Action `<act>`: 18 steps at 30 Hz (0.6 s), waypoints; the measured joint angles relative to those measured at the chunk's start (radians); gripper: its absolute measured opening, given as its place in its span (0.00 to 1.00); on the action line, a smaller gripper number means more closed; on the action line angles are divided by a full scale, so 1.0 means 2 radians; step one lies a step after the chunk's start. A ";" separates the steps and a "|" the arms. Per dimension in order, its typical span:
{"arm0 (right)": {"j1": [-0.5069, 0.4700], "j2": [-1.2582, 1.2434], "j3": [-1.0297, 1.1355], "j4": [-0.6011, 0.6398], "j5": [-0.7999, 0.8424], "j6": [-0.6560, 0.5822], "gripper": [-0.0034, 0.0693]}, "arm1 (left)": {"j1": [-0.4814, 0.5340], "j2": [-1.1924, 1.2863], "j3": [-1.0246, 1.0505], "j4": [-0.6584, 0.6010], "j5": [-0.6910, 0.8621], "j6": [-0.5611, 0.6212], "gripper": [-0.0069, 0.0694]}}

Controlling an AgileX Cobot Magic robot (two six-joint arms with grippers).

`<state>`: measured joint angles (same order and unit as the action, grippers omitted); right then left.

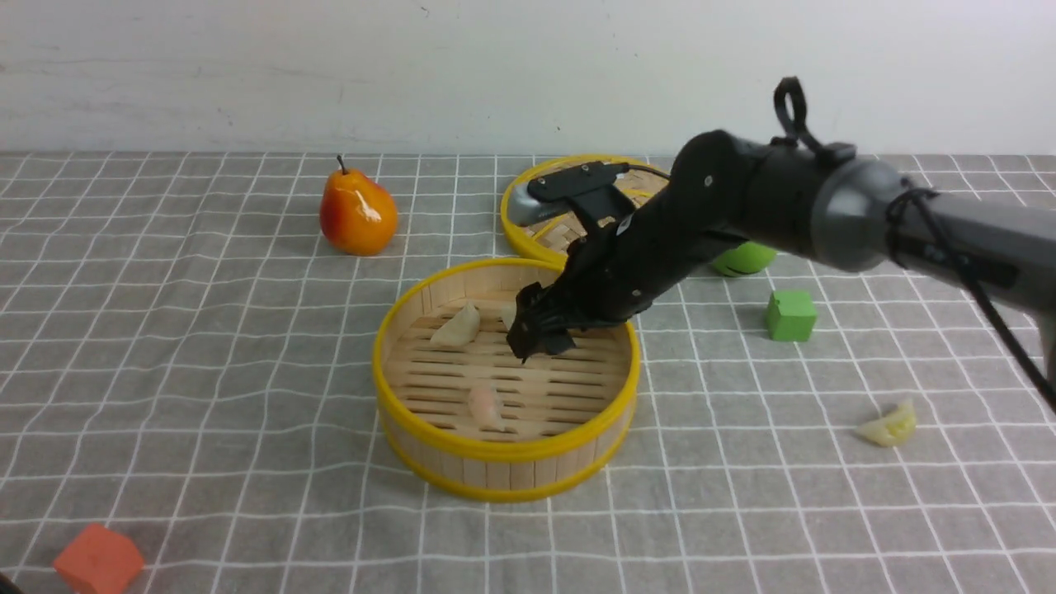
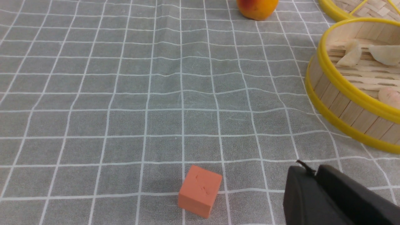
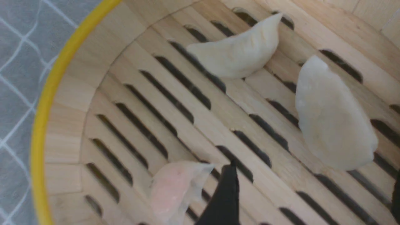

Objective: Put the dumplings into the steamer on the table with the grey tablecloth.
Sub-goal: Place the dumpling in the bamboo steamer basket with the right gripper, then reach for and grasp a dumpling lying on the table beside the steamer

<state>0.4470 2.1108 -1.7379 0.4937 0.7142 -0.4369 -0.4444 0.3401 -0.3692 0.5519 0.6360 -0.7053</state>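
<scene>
The steamer [image 1: 429,433] stands mid-table on the grey tablecloth [image 1: 206,346]. In it lie two whitish dumplings [image 1: 456,326] [image 3: 334,118] and the pinkish one [image 1: 484,406]. The yellow-green dumpling [image 1: 888,426] lies on the cloth to the right, outside the steamer. My right gripper [image 1: 540,340] hangs inside the steamer's rim, open and empty. In the right wrist view [image 3: 311,200] its jaws stand wide apart above the slats, between the pinkish dumpling [image 3: 175,187] and a whitish one [image 3: 237,53]. My left gripper [image 2: 307,170] is shut and empty, high over the cloth left of the steamer [image 2: 331,78].
The woven lid [image 1: 528,239] lies behind the steamer, under my right arm. A pear [image 1: 357,214] stands back left. A green cube [image 1: 790,315] and a green round thing [image 1: 742,260] sit right. An orange cube [image 1: 99,561] [image 2: 200,190] lies front left.
</scene>
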 joint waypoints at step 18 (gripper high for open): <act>-0.194 -0.119 0.229 -0.146 0.022 0.196 0.68 | 0.000 0.000 0.000 0.000 -0.017 0.000 0.17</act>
<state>0.0585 1.8718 -1.2807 0.2008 0.7589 -0.0452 -0.4444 0.3401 -0.3692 0.5528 0.6016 -0.7053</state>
